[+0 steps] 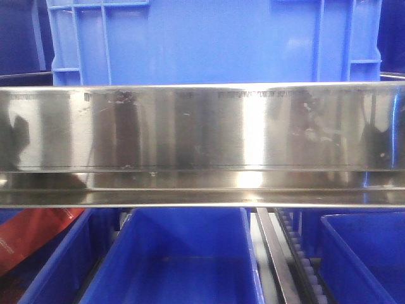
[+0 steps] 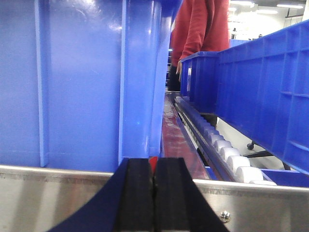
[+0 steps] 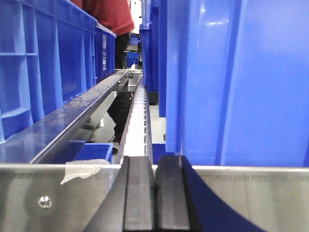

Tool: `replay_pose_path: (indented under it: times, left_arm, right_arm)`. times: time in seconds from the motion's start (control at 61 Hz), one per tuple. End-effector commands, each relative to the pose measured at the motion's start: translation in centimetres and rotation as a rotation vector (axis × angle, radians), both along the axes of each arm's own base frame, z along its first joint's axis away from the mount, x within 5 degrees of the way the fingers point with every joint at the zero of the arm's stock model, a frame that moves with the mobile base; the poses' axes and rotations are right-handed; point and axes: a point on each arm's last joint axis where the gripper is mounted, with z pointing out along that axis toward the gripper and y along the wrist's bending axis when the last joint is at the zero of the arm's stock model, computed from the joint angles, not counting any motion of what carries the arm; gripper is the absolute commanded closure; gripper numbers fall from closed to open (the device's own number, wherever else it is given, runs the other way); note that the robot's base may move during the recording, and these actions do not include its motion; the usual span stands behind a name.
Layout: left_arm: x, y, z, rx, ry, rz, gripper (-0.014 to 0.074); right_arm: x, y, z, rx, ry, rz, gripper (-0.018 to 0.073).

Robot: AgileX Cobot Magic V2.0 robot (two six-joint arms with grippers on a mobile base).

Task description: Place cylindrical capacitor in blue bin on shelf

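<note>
Both grippers, left (image 2: 153, 203) and right (image 3: 154, 203), are pressed closed on nothing visible, and no cylindrical capacitor is in view; you risk clipping the shelf (image 1: 202, 126) rail.

Person in red (image 2: 200, 29) cut off above the shoulders, blue bin (image 1: 215, 41) cropped by the top edge.

the front view shows one steel shelf rail (image 1: 202, 136) across the middle, one light blue bin (image 1: 215, 41) above it, and three darker blue bins below: left (image 1: 50, 266), centre (image 1: 180, 259), right (image 1: 364, 259). one red packet (image 1: 31, 237) lies in the left bin. each wrist view shows one pincer, left (image 2: 153, 200) and right (image 3: 154, 200), two in all. one person in red (image 2: 200, 29) stands behind.
</note>
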Motion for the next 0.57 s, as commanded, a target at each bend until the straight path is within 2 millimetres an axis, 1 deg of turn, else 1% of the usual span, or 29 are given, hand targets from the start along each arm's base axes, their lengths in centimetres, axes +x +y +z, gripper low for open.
replay_pose_path:
  times: [0.0, 0.558]
  left_arm:
    - [-0.06, 0.03, 0.24, -0.004, -0.024, 0.004, 0.0708]
    - [-0.06, 0.03, 0.24, -0.004, -0.024, 0.004, 0.0708]
  right_arm:
    - [-0.03, -0.08, 0.21, 0.008, -0.032, -0.011, 0.0703]
    - [-0.03, -0.08, 0.21, 0.008, -0.032, -0.011, 0.0703]
